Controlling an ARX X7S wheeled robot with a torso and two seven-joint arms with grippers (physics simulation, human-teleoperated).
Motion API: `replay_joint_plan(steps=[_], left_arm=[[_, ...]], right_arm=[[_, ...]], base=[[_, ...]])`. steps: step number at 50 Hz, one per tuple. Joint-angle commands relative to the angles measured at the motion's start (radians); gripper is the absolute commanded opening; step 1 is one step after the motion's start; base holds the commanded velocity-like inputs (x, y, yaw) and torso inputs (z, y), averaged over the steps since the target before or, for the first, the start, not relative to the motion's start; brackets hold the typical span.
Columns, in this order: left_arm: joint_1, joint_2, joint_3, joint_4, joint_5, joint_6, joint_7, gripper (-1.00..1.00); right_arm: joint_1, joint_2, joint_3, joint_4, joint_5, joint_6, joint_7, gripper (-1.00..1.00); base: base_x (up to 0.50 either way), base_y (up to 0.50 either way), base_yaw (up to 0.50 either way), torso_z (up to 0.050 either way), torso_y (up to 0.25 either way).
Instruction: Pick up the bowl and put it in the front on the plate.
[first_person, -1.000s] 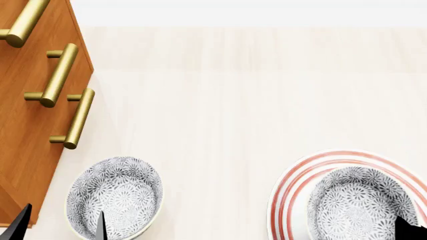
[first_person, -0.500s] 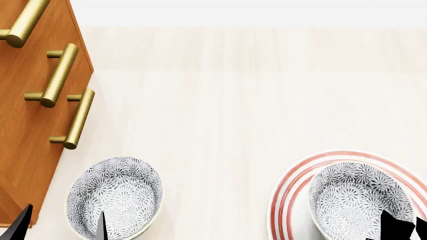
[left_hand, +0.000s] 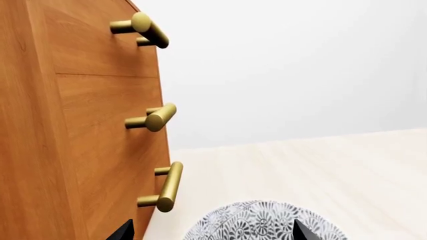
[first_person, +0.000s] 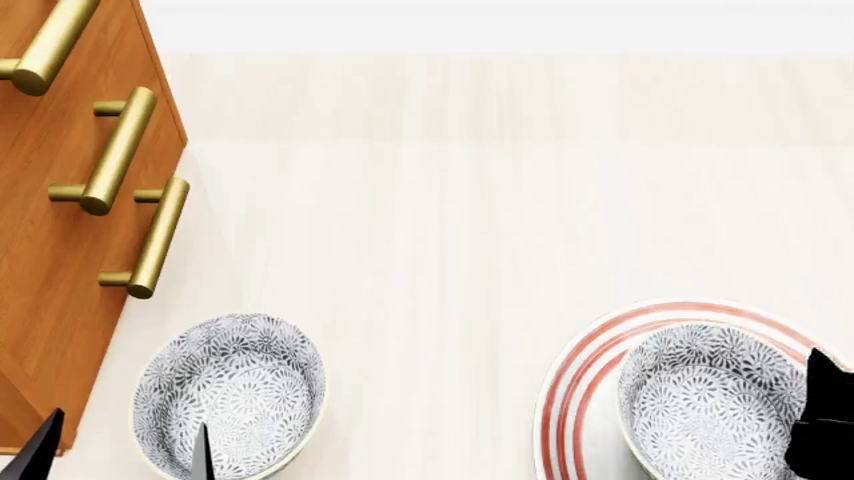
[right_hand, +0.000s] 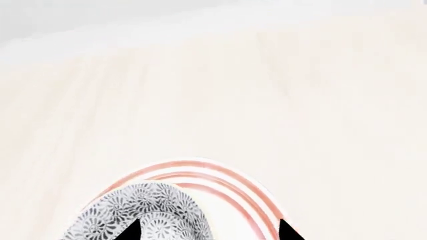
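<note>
One bowl (first_person: 714, 400) on plate (first_person: 587, 370) | right gripper (right_hand: 207, 231) fingertips straddle rim (apart)

A: What stands at the left?
B: A wooden cabinet (first_person: 60, 250) with three brass bar handles (first_person: 118, 150) on its front.
A: And beside it?
B: A white, dark-speckled second bowl (first_person: 230, 395), on the pale table (first_person: 454, 200), near the cabinet's foot.
</note>
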Motion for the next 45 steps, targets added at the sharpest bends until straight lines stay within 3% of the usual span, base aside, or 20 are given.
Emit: replay_joint_plan(steps=[1,12,16,23,25,31,45], left_arm=[[0.001,0.013,-0.025,0.005,0.027,0.008,0.004,1.00],[0.001,0.002,-0.042,0.053,0.030,0.004,-0.012,1.00],[-0.004,-0.003,-0.053,0.080,0.033,-0.006,-0.022,1.00],[-0.015,-0.019,-0.093,0.119,0.033,-0.025,-0.048,1.00],[-0.015,-0.021,-0.098,0.122,0.037,-0.024,-0.054,1.00],[-0.013,-0.030,-0.121,0.153,0.056,-0.032,-0.079,1.00],[0.049,-0.054,-0.231,0.197,0.130,0.051,-0.195,1.00]], right_arm=[[0.027,0.090,0.068,-0.043,0.048,-0.104,0.005,1.00],[0.031,0.137,0.083,-0.153,0.096,-0.238,0.003,1.00],[0.002,0.131,0.057,-0.178,0.068,-0.376,0.036,1.00],[-0.100,-0.047,-0.003,-0.069,-0.128,-0.631,0.197,1.00],[-0.152,-0.094,0.001,-0.028,-0.148,-0.771,0.235,1.00],[-0.238,-0.143,0.036,0.026,-0.277,-1.024,0.368,1.00],[-0.337,-0.379,0.169,0.150,-0.580,-1.049,0.543,1.00]], base=[[0.00,0.00,0.00,0.000,0.000],[0.00,0.00,0.00,0.000,0.000],[0.00,0.00,0.00,0.000,0.000],[0.00,0.00,0.00,0.000,0.000],[0.00,0.00,0.00,0.000,0.000],[0.00,0.00,0.00,0.000,0.000],[0.00,0.00,0.00,0.000,0.000]])
